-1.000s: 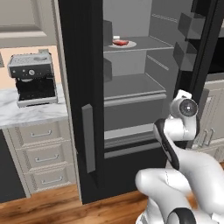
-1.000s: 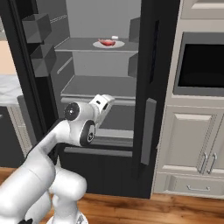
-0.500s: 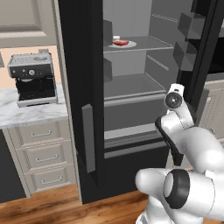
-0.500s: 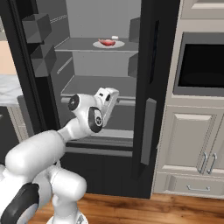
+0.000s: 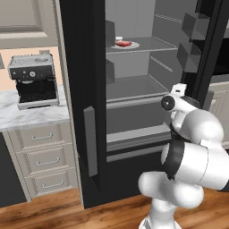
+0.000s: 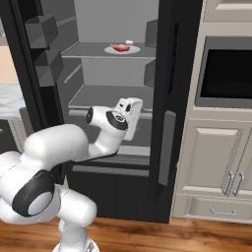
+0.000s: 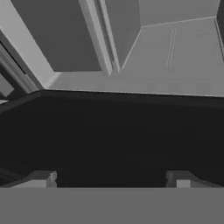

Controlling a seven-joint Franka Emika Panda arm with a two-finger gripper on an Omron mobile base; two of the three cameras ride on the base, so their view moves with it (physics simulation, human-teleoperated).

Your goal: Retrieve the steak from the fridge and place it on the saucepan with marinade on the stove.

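Open fridge (image 5: 134, 85): steak (image 6: 120, 47) on upper shelf, well above the spread, empty tool (image 7: 111, 178).

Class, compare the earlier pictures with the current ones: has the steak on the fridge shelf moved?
No. The steak lies on its white plate on the upper shelf of the fridge, in the same spot as before.

You see a glossy white arm (image 5: 197, 143) built of rounded, bulbous segments, with dark grey bands at the joints and a round dark cap on the wrist (image 6: 116, 119). Its two finger tips (image 7: 41, 178) are small grey blocks.
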